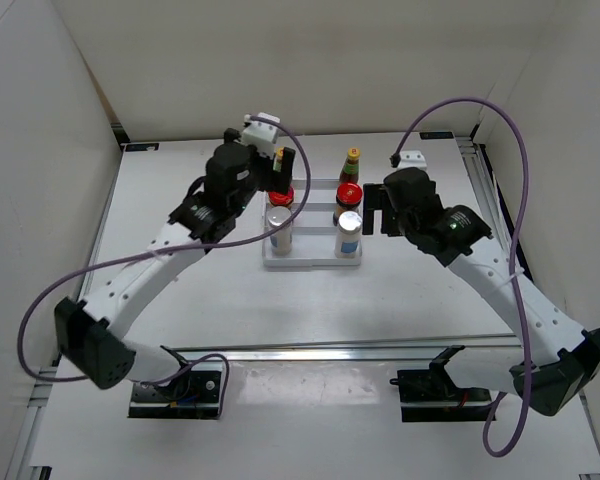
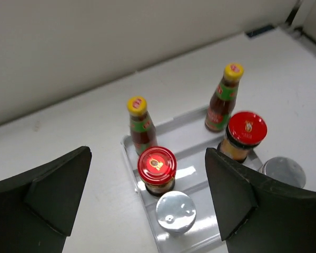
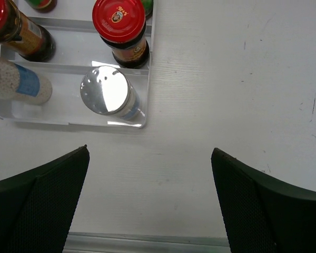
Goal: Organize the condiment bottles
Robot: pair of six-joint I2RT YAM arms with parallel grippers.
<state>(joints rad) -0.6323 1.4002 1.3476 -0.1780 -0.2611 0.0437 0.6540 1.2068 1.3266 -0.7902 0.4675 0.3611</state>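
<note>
Overhead, all six condiment bottles stand in the clear stepped tray [image 1: 310,262] at the middle of the white surface [image 1: 400,300], in two columns. On the near step are the left shaker [image 1: 279,222] and right shaker [image 1: 349,222]. The middle step holds the left jar [image 1: 283,196] and right jar [image 1: 349,193], and the right sauce bottle [image 1: 352,160] is at the back. That view half hides the sixth bottle behind the left arm's wrist. The left wrist camera shows the left sauce bottle [image 2: 138,124] upright, just behind the left jar.

The left end effector [image 2: 147,153] hangs above the tray's far left part with its fingers spread wide and nothing between them. The right end effector [image 3: 150,149] is likewise spread and empty, over bare surface off the tray's near right corner.

Only the right wrist camera shows the tray's right wall closely (the right shaker and right jar sit close against it). Beyond that wall the surface lies bare. A bare lane of tray floor runs between the two columns. The left wrist view shows a strip of surface between the tray's far edge and the back wall [image 2: 121,42].
</note>
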